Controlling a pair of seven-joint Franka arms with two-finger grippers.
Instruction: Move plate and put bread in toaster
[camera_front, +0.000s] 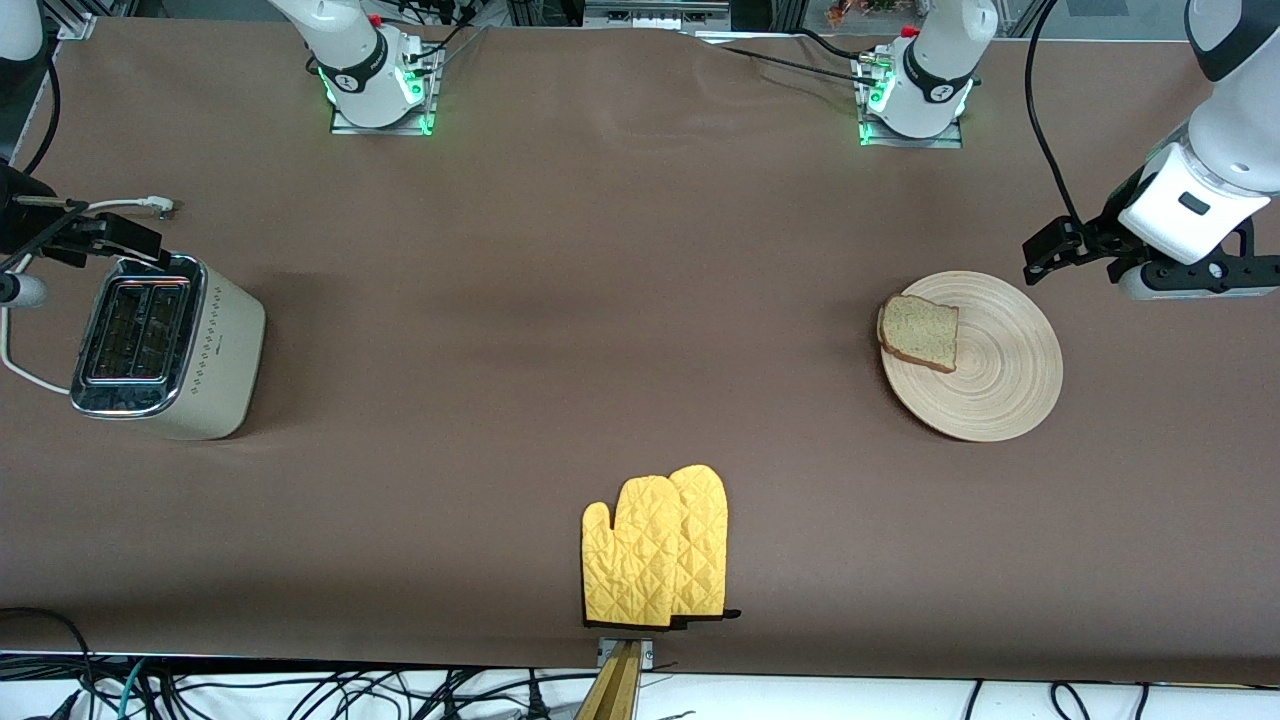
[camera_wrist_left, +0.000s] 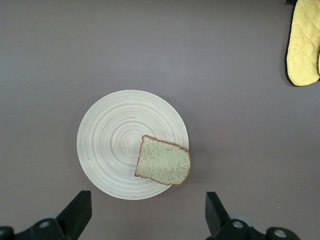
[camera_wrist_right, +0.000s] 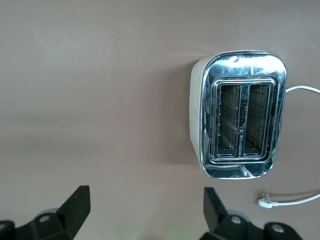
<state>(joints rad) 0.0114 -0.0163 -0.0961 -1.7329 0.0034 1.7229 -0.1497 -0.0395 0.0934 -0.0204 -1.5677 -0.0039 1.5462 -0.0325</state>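
Hanging wide open and empty, left gripper (camera_wrist_left: 145, 215) over plate (camera_wrist_left: 110, 150), right gripper (camera_wrist_right: 142, 212) beside toaster (camera_wrist_right: 240, 115)

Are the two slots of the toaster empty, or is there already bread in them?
Empty. The right wrist view looks down into both slots of the toaster and shows only bare wire racks; the bread lies on the plate.

Brown-covered table (camera_front: 600, 300), black cables (camera_front: 300, 695) along its near edge.
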